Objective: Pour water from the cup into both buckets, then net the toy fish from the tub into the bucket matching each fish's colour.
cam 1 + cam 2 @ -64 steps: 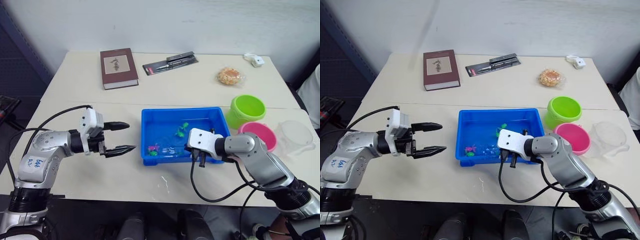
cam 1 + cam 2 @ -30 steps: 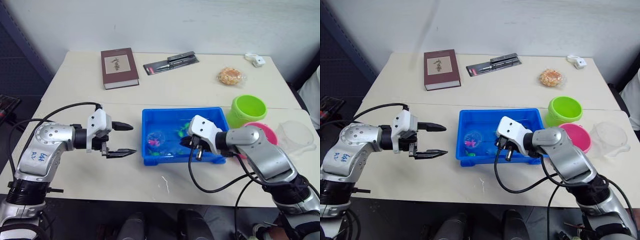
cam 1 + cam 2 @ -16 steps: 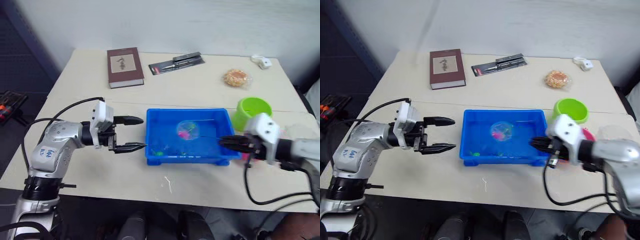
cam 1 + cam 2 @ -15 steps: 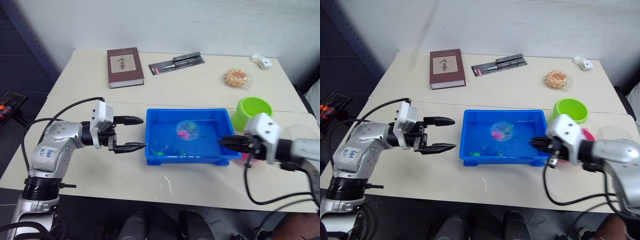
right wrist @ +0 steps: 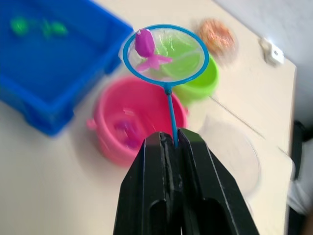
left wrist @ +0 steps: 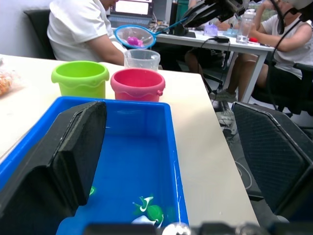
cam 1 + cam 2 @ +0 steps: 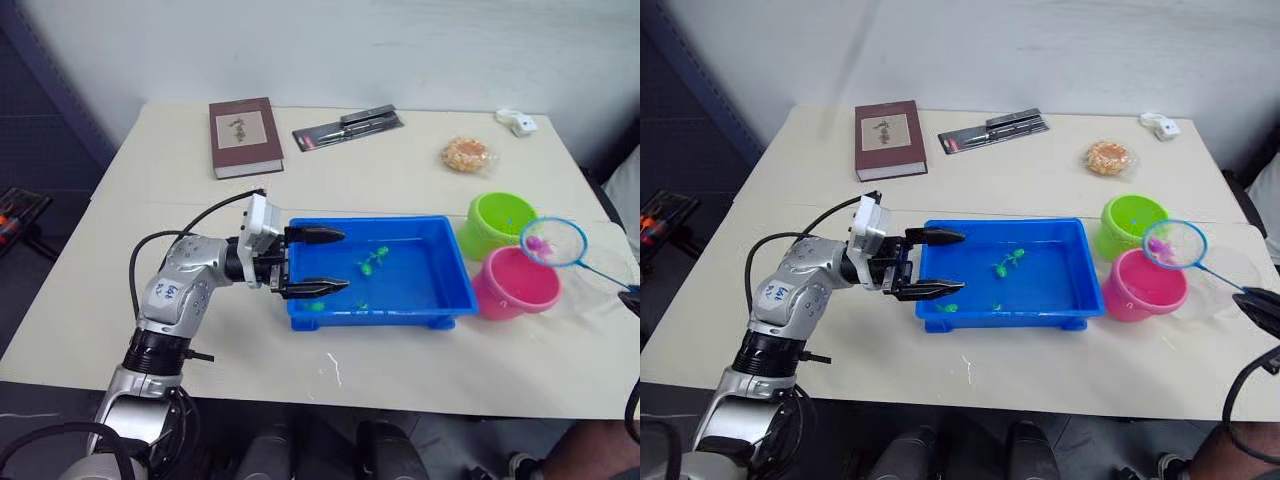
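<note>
The blue tub sits mid-table with small green toy fish in it. My left gripper stands open at the tub's left end, nothing between its fingers. The lime bucket and pink bucket stand right of the tub, with the clear cup beyond them. My right gripper is shut on the net's thin handle. The net's blue hoop hangs in the air over the pink bucket's far rim, holding a pink fish. Another pink fish lies in the pink bucket.
At the table's far side lie a brown book, a dark packaged tool, a snack bag and a small white item. People sit at desks beyond the table's right end.
My right arm has swung the net with the pink fish from above the tub to above the pink bucket. My left gripper has moved right to the tub's left end, still open.
</note>
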Motion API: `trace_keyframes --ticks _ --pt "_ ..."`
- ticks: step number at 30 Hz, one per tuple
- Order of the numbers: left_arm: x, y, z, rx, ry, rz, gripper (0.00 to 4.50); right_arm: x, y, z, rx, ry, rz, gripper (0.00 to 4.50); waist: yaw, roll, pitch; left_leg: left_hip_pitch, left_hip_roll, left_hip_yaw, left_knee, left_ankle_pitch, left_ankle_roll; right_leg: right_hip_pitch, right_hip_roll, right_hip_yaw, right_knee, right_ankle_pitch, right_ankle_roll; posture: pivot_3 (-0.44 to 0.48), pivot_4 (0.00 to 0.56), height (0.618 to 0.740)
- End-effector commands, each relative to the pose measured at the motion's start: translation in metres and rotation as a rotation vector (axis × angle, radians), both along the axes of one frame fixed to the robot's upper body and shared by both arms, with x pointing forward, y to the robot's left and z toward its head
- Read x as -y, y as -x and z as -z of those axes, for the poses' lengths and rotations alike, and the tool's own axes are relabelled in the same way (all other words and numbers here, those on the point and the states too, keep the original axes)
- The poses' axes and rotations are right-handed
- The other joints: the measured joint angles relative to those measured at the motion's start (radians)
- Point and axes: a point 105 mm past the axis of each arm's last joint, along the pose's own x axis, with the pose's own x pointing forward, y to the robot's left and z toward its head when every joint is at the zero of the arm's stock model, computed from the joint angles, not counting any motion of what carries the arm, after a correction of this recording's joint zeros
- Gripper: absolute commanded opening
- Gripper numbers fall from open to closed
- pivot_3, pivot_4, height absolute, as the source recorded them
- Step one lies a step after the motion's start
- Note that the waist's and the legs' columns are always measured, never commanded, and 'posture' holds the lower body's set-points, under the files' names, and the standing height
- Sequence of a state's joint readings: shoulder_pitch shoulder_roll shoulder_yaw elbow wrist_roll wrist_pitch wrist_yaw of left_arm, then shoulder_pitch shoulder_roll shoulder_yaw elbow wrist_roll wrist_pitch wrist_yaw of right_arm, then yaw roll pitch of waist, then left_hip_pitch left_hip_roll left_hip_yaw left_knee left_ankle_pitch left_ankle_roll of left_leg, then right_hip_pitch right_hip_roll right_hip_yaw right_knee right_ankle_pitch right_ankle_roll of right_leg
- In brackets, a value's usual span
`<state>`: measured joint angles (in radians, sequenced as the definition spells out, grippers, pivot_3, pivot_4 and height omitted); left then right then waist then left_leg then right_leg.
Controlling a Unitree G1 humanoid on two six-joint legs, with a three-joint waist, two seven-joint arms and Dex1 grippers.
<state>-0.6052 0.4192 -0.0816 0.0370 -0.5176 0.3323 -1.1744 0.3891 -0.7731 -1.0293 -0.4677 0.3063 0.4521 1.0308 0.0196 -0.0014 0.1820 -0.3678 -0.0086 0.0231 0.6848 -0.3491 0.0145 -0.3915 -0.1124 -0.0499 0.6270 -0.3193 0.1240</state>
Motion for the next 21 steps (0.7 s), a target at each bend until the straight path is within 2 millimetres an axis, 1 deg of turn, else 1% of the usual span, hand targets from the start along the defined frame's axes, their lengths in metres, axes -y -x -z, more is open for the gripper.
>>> trace_keyframes --ticks 1,2,3,5,6,8,11,13,14,15,16,18,19,21 --pt "0.003 -0.002 -0.008 0.05 0.006 0.007 4.39 0.01 0.001 -0.013 0.106 0.1 0.069 0.0 0.0 0.0 0.0 0.0 0.0 0.0 0.0 0.0 0.0 0.0 0.0 0.0 0.0 0.0 0.0 0.0 0.15 0.738" --pt "0.004 -0.003 -0.008 0.051 0.007 0.007 4.39 0.01 0.001 -0.011 0.105 0.134 0.067 0.0 0.001 0.0 0.0 0.0 0.0 0.0 0.0 0.0 0.0 0.0 0.0 0.001 0.0 0.0 0.0 0.0 0.15 0.738" --pt "0.006 -0.003 -0.007 0.052 0.007 0.008 4.39 0.01 0.001 -0.005 0.087 0.187 0.064 0.0 0.002 0.0 0.0 0.0 0.0 0.0 0.0 0.0 0.0 0.0 0.0 0.0 0.0 0.0 0.0 0.0 0.15 0.738" --pt "0.01 -0.001 -0.005 0.052 0.005 0.015 4.39 0.01 -0.001 0.013 0.07 0.362 0.053 0.0 0.004 0.0 0.0 0.0 0.0 0.0 0.0 0.0 0.0 0.0 0.0 0.0 0.0 0.0 0.0 0.0 0.15 0.738" --pt "0.011 0.0 -0.005 0.052 0.005 0.017 4.39 0.015 -0.003 0.016 0.093 0.423 0.09 0.0 0.005 0.0 0.0 0.0 0.0 0.0 0.0 0.0 0.0 0.0 0.0 0.0 -0.001 0.0 0.0 0.0 0.15 0.738" --pt "0.011 0.0 -0.006 0.052 0.007 0.017 4.39 0.019 -0.005 0.016 0.131 0.513 0.101 0.0 0.005 0.0 0.0 -0.001 -0.001 0.0 0.0 0.0 0.0 0.0 -0.001 0.0 -0.001 0.0 0.0 0.0 0.15 0.738" --pt "0.01 0.0 -0.005 0.05 0.012 0.008 4.39 0.016 -0.007 0.026 0.15 0.701 0.049 0.0 0.004 0.002 -0.001 0.0 -0.002 0.0 0.0 0.0 0.0 0.0 -0.002 0.001 -0.001 0.0 0.001 0.0 0.15 0.738" --pt "0.009 0.001 -0.005 0.049 0.014 0.002 4.39 0.015 -0.006 0.032 0.155 0.773 0.023 0.0 0.003 0.001 -0.001 0.0 -0.001 0.0 0.0 0.0 0.0 0.0 -0.001 0.001 -0.001 0.0 0.001 0.0 0.15 0.738" --pt "0.009 0.001 -0.004 0.048 0.016 -0.003 4.39 0.016 -0.006 0.025 0.217 0.892 0.036 0.0 0.003 0.002 -0.001 0.0 -0.001 0.0 0.0 0.0 0.0 0.0 -0.001 0.001 -0.001 0.0 0.001 0.0 0.15 0.738" --pt "0.008 0.001 -0.004 0.048 0.017 -0.009 4.39 0.018 -0.004 0.029 0.227 0.92 0.038 0.0 0.003 0.002 -0.001 0.0 -0.001 0.0 0.0 0.001 0.0 0.0 -0.001 0.001 -0.001 0.0 0.001 0.0 0.15 0.738" --pt "0.007 0.002 -0.004 0.047 0.019 -0.016 4.39 0.016 -0.002 0.03 0.268 0.984 0.027 0.0 0.003 0.002 -0.001 0.0 -0.001 0.0 0.0 0.001 0.0 -0.001 -0.001 0.001 -0.001 0.0 0.001 0.0 0.15 0.738" --pt "0.007 0.002 -0.003 0.045 0.021 -0.022 4.39 0.011 0.0 0.044 0.265 0.995 -0.014 0.0 0.003 0.002 -0.001 0.0 -0.001 0.0 0.0 0.001 0.0 -0.001 -0.001 0.001 -0.002 0.0 0.001 0.0 0.15 0.738" --pt "0.007 0.002 -0.003 0.044 0.022 -0.023 4.39 0.007 0.0 0.043 0.306 1.031 -0.024 0.0 0.002 0.002 -0.001 0.0 -0.001 0.0 0.0 0.001 0.0 -0.001 -0.001 0.001 -0.002 0.0 0.0 0.0 0.15 0.738" --pt "0.007 0.002 -0.003 0.044 0.023 -0.024 4.39 0.006 0.0 0.048 0.315 1.082 -0.024 0.0 0.002 0.002 -0.001 0.0 -0.001 0.0 0.0 0.001 -0.001 -0.001 -0.001 0.001 -0.004 0.0 0.0 0.0 0.15 0.738"
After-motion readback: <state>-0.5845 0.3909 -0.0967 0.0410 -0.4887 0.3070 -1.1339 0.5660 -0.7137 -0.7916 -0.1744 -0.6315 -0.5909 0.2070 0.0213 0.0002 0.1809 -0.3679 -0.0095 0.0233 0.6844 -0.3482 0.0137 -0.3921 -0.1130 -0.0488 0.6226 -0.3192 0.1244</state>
